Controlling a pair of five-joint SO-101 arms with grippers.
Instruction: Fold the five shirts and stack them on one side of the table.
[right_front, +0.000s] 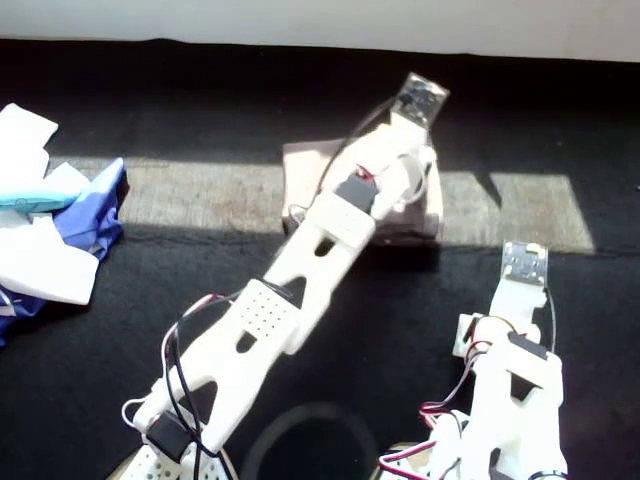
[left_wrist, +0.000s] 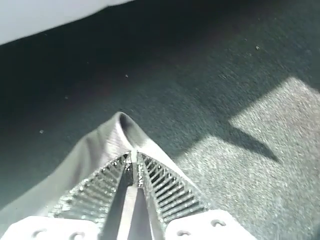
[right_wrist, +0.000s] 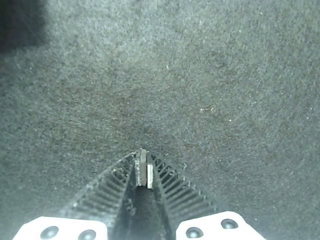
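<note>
A folded pale pinkish-grey shirt (right_front: 310, 180) lies at the back middle of the black table, in the sunlit band. My left gripper (right_front: 412, 165) is over its right end. In the left wrist view the left gripper (left_wrist: 134, 160) is shut, and a fold of the shirt (left_wrist: 100, 150) rises in a peak at its tips. A loose pile of white and blue shirts (right_front: 55, 225) lies at the table's left edge. My right gripper (right_front: 523, 265) stays near the front right. In the right wrist view it (right_wrist: 143, 170) is shut on nothing above bare black cloth.
A sunlit strip (right_front: 520, 210) crosses the black tablecloth from left to right. A white wall (right_front: 320, 18) runs behind the table's far edge. Open cloth lies between the pile and the folded shirt.
</note>
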